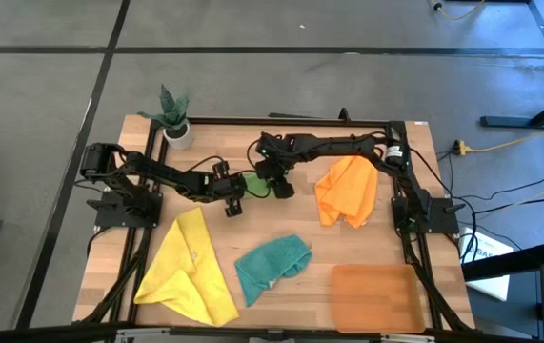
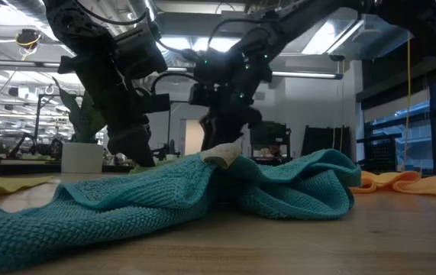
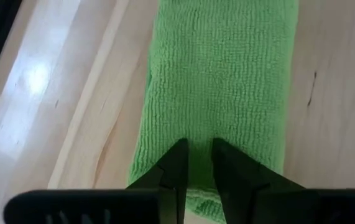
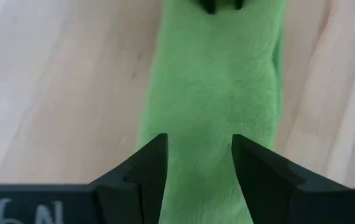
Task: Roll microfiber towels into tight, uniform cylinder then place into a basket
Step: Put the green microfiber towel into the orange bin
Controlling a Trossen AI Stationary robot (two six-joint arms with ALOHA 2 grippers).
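The green towel [image 1: 253, 183] lies at the table's middle as a long narrow strip, folded or rolled, flat on the wood. My left gripper [image 1: 234, 197] is at its left end, fingers nearly together [image 3: 199, 163]. My right gripper [image 1: 278, 184] is at its right end, fingers apart over the cloth [image 4: 199, 158]. The orange towel [image 1: 348, 191], yellow towel [image 1: 191, 272] and teal towel [image 1: 272, 267] lie crumpled and untouched. The basket [image 1: 376, 295] stands at the near right. My left gripper has the green towel's end [image 3: 201, 140] between its two fingertips, which come from above and slant along the strip. Only a narrow line of cloth shows between them. The towel lies flat on the table. My right gripper holds its spread fingertips [image 4: 151, 163] above the strip's other end [image 4: 199, 134], pointing along it. The cloth below them lies smooth; they do not pinch it.
A white plant pot [image 1: 176, 129] stands at the far left corner. In the low view the teal towel [image 2: 202, 191] fills the foreground and hides both grippers' fingertips. Bare wood lies between the green towel and the near towels.
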